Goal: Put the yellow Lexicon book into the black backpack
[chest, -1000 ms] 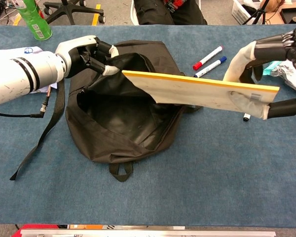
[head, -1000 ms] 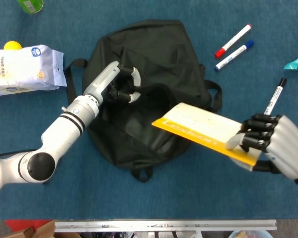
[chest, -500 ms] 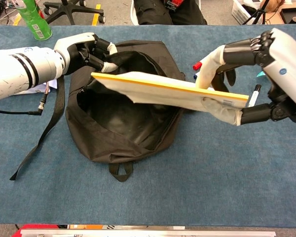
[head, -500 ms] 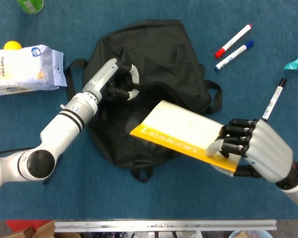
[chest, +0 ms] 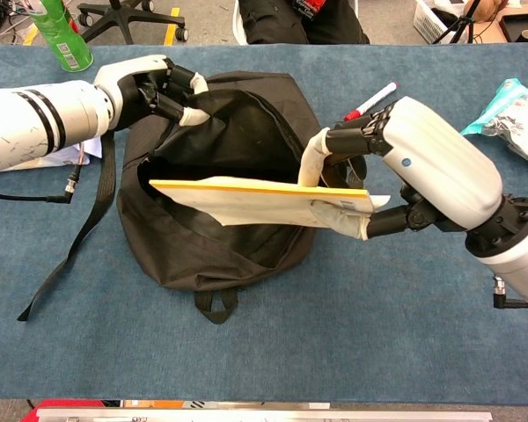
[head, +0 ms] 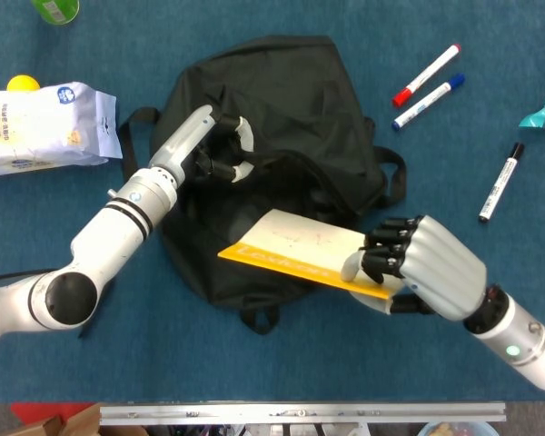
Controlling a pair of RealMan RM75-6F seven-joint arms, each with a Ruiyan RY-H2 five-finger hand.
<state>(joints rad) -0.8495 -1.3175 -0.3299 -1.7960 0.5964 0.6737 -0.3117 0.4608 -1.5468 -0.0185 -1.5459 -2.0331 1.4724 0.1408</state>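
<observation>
Two hands are engaged at frame centre. Right hand (head: 416, 272) grips the yellow Lexicon book (head: 295, 252) at its right end, thumb below and fingers (chest: 356, 139) above the cover. In the chest view the book lies nearly level, its left end over the open mouth of the black backpack (head: 291, 109), not yet inside. Left hand (head: 220, 145) pinches the upper rim of the backpack opening, holding the fabric lifted; fingers are curled around the edge.

Backpack lies on the blue table (head: 345, 363), mid-frame, straps trailing to the left. Upper right of the head view: a red marker (head: 426, 75) and a blue marker (head: 428, 102) side by side, and a black marker (head: 501, 183) lower right of them. Upper left: a white pouch (head: 45, 127) with a yellow ball (head: 22, 83) just above it, and a green bottle (chest: 61, 37) at the frame's top edge.
</observation>
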